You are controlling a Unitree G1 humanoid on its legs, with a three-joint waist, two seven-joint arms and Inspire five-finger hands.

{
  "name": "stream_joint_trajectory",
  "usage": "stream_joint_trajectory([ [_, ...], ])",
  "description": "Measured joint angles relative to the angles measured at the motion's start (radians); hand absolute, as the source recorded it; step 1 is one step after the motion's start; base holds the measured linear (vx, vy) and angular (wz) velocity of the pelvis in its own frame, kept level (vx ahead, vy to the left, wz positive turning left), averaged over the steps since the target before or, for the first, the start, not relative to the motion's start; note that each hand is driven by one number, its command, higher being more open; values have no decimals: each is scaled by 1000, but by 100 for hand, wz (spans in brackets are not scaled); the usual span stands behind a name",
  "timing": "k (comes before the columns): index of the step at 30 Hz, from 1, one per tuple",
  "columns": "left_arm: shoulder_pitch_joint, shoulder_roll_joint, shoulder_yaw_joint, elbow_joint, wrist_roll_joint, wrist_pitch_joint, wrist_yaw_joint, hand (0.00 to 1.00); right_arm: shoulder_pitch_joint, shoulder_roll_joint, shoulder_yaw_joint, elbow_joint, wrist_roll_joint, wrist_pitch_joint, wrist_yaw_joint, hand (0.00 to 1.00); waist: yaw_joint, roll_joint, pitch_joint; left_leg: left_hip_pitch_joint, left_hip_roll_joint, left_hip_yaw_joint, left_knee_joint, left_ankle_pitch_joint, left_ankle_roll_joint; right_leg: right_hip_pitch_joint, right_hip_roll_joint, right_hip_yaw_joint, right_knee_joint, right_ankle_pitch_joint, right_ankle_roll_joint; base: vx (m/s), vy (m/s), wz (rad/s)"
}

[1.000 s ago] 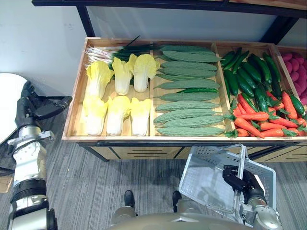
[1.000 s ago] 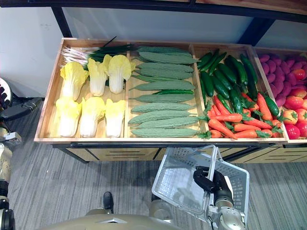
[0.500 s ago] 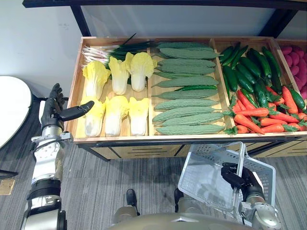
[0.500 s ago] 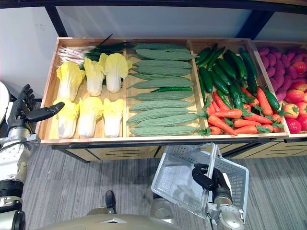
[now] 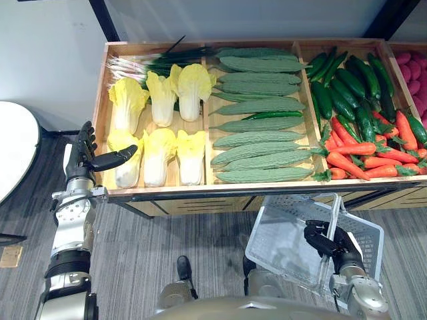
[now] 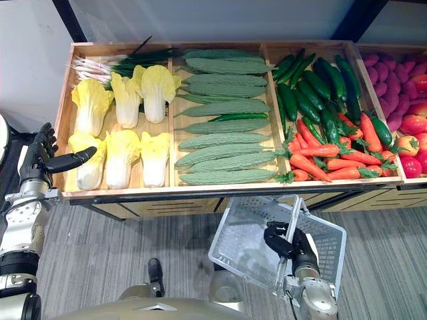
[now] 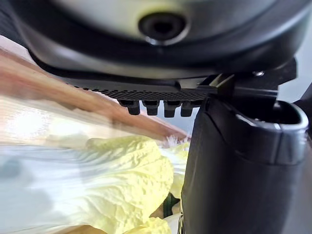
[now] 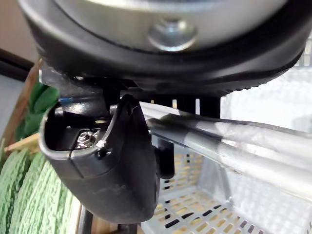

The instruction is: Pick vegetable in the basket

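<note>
Several yellow cabbages (image 5: pixel 160 157) lie in the left compartment of the wooden crate (image 5: pixel 220 190). My left hand (image 5: pixel 83 157) hovers open at the crate's front left corner, its thumb reaching over the rim toward the nearest cabbage (image 5: pixel 125 160). The left wrist view shows that cabbage (image 7: pixel 122 185) close past the thumb (image 7: pixel 234 165). Below the crate's front, my right hand (image 5: pixel 327 241) is shut on the handle (image 8: pixel 243 141) of a pale mesh basket (image 5: pixel 283 233), which hangs tilted and empty.
Green bitter gourds (image 5: pixel 257 120) fill the middle compartment. Cucumbers (image 5: pixel 347 100) and carrots (image 5: pixel 363 150) lie to the right, purple tubers (image 5: pixel 410 67) beyond. Scallions (image 5: pixel 153 63) lie at the back left. A white round table (image 5: pixel 13 153) stands on the left.
My left hand has moved right and forward from beside the white table to the crate's front left corner. The view has shifted a little. The right hand still holds the basket.
</note>
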Motion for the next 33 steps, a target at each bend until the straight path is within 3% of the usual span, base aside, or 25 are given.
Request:
stream_joint_trajectory([
  [22, 0, -27, 36, 43, -9, 13, 39, 100, -43, -4, 8, 0, 0, -6, -1, 0, -6, -23, 85, -54, 1, 1, 29, -1, 2, -47, -1, 3, 8, 0, 0, 7, -1, 0],
  [33, -28, -26, 64, 45, -5, -10, 77, 100, -100, -27, 54, 0, 1, -19, -2, 0, -12, -14, 137, -109, 27, 28, 84, -22, -9, -101, 21, 32, 21, 20, -13, -24, -16, -8],
])
